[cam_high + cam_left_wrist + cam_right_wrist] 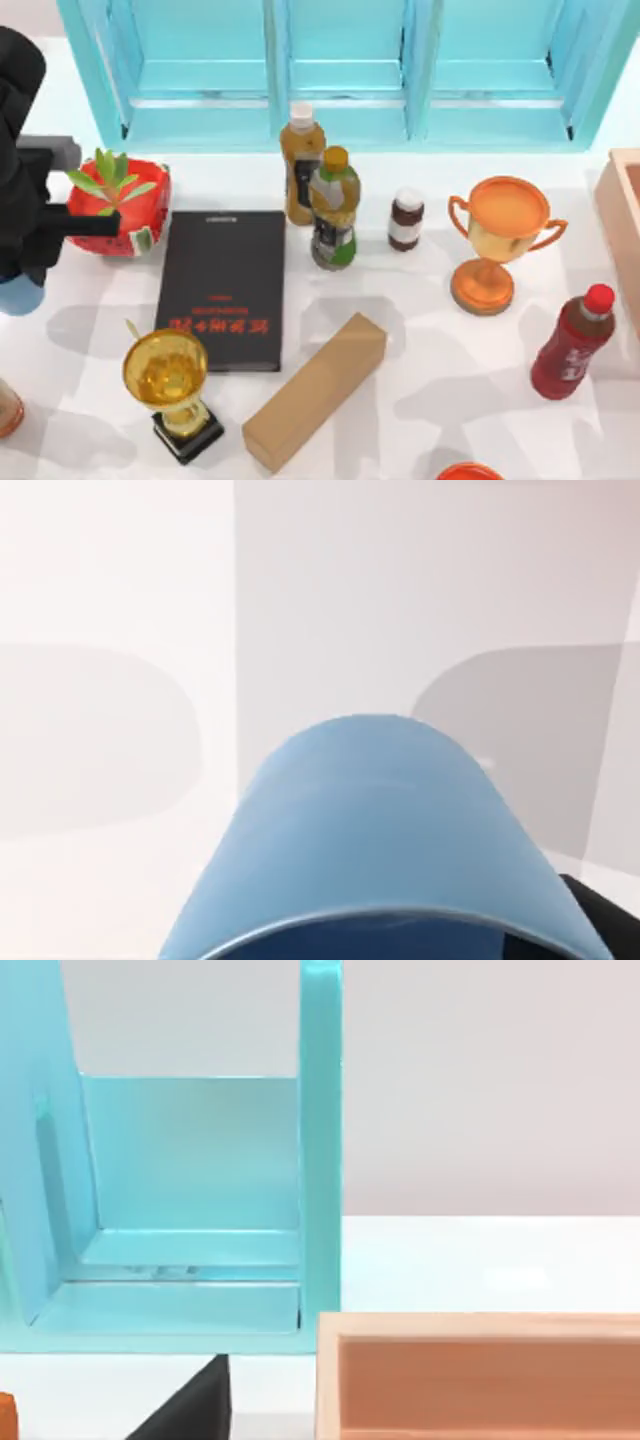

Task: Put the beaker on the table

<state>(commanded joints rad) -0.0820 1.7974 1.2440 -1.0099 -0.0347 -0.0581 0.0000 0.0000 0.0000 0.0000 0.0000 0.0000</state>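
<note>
The light blue beaker (18, 296) pokes out from under my black left arm at the far left edge of the table (430, 330). My left gripper (26, 268) is shut on the beaker and holds it above the white top. In the left wrist view the beaker (380, 840) looms close with its rim toward the camera. A black finger (606, 916) shows beside it, and the white table (120, 600) lies beyond.
Near the left arm stand a red pot with a plant (118, 205), a black book (224, 288) and a gold trophy (170, 385). Further right are a cardboard box (315, 390), bottles (334, 208), an orange trophy (498, 240), a red bottle (574, 342), a wooden box (480, 1375) and a turquoise cabinet (340, 70).
</note>
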